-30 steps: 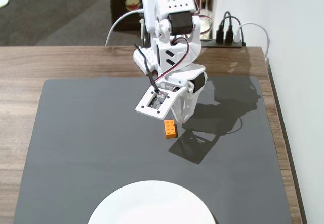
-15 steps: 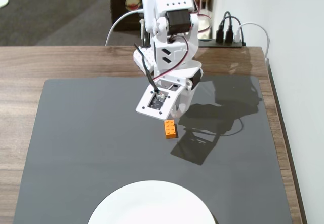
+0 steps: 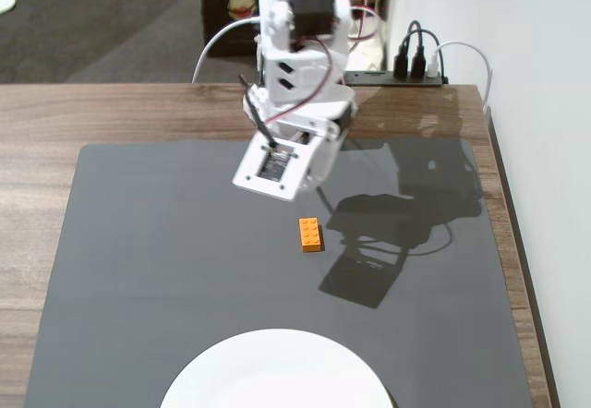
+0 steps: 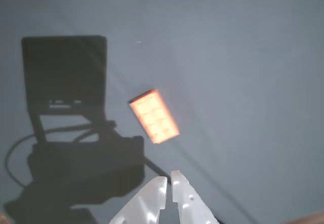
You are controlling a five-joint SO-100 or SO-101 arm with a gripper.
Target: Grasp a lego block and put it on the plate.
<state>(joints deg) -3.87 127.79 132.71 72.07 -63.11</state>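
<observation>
Tool (image 4: pixel 168 183) tips together, holding nothing, up off the mat | orange lego block (image 3: pixel 311 234) flat on dark mat (image 3: pixel 138 260) | white plate (image 3: pixel 277 376) near front edge

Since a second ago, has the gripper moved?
Yes. In the fixed view the gripper has lifted up and away from the lego block, which stays put on the mat.

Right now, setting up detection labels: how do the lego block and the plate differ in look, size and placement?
The lego block is orange; the plate is plain white. The block is a small studded rectangle; the plate is round, smooth and many times wider. In the fixed view the block sits mid-mat, fully visible; the plate lies at the near edge, cut off by the frame. Both rest on the dark mat, apart from each other.
</observation>
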